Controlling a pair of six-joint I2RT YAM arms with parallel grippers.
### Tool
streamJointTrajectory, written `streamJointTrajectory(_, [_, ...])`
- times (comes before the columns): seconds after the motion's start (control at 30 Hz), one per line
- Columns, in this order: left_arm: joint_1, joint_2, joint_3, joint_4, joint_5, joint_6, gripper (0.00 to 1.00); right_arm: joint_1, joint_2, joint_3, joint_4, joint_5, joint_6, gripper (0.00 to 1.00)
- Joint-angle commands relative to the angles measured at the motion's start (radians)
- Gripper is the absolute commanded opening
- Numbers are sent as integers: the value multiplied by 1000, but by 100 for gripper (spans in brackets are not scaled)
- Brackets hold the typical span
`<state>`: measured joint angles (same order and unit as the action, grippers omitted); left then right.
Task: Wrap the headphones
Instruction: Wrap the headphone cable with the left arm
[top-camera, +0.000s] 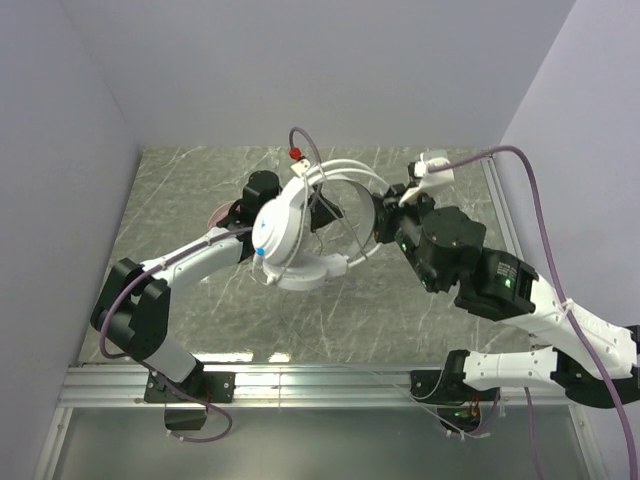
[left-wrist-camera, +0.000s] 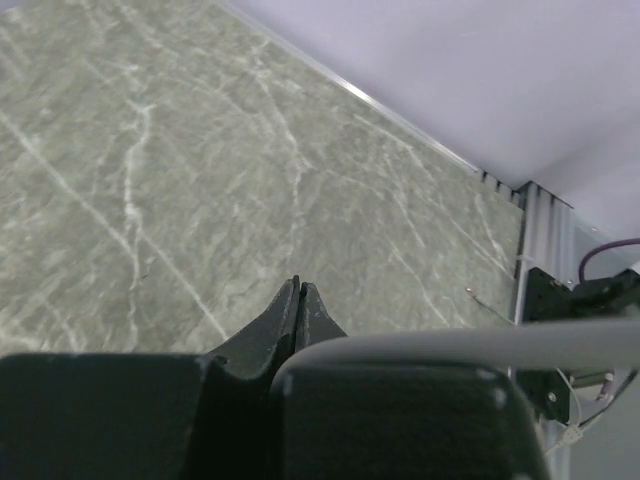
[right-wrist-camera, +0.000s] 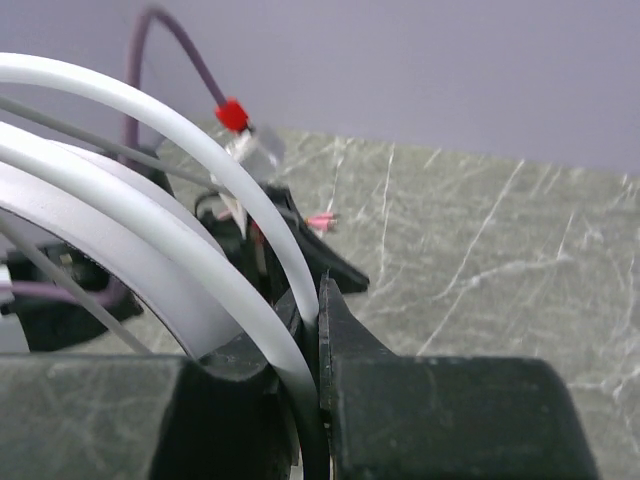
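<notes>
The white headphones (top-camera: 285, 235) hang in the air over the middle of the table, one round earcup facing the camera and the headband (top-camera: 345, 168) arching to the right. My right gripper (top-camera: 383, 213) is shut on the white headband (right-wrist-camera: 250, 190), which passes between its fingers in the right wrist view (right-wrist-camera: 318, 300). My left gripper (top-camera: 328, 213) is behind the headset, shut, with nothing visible between its tips (left-wrist-camera: 298, 285). A blurred grey band (left-wrist-camera: 450, 345) crosses close to its camera. Thin cable (top-camera: 350, 245) hangs below the headband. A pinkish piece (top-camera: 215, 212), perhaps the pink headphones, shows behind the left arm, mostly hidden.
The marble tabletop (top-camera: 200, 180) is walled at the back and both sides. A metal rail (top-camera: 330, 380) runs along the near edge between the arm bases. Purple camera cables (top-camera: 540, 210) loop above both arms.
</notes>
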<state>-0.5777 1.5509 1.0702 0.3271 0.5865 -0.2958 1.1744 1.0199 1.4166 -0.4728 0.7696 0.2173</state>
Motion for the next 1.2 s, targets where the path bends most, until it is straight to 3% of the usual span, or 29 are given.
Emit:
streamJointTrajectory(0.0, [-26, -2, -42, 76, 32, -45, 0, 1, 26, 169, 214, -15, -25, 0])
streamJointTrajectory(0.17, [-71, 1, -84, 113, 48, -72, 0, -39, 69, 257, 238, -35, -7, 0])
streamJointTrajectory(0.47, [-102, 17, -133, 236, 125, -169, 1, -113, 54, 255, 257, -27, 62, 0])
streamJointTrajectory(0.87, [-330, -72, -337, 368, 4, -198, 0, -355, 141, 295, 237, 91, 215, 0])
streamJointTrajectory(1.0, [-385, -130, -400, 354, -43, -192, 0, -423, 164, 260, 255, 109, 226, 0])
streamJointTrajectory(1.17, [-415, -273, -424, 173, -143, -140, 1, -481, 218, 242, 235, 169, 221, 0])
